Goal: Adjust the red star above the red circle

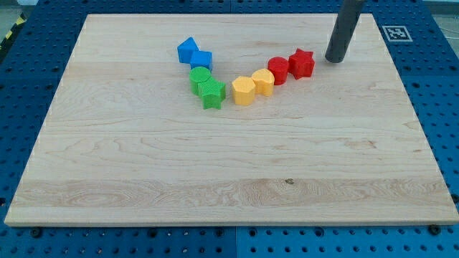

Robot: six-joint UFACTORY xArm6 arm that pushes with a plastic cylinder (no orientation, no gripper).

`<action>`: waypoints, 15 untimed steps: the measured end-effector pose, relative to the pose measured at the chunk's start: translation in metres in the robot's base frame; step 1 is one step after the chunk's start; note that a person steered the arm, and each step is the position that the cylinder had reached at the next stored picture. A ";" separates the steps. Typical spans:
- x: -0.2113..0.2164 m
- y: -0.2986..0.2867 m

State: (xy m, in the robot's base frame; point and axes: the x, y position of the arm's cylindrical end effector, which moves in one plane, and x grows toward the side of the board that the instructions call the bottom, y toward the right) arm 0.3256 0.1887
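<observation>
The red star (pixel 302 63) lies on the wooden board (pixel 229 172), touching the right side of the red circle (pixel 278 70). My tip (pixel 334 60) rests on the board just to the right of the red star, a small gap apart. The dark rod rises from it to the view's top edge.
Two yellow blocks (pixel 263 82) (pixel 244 91) touch in a row down-left of the red circle. A green circle (pixel 200 77) and a green star (pixel 212 93) sit further left. Two blue blocks (pixel 187 50) (pixel 201 59) lie above them. A fiducial marker (pixel 395 32) is at the top right.
</observation>
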 end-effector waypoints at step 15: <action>0.022 -0.033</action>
State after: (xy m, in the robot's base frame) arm 0.3473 0.1562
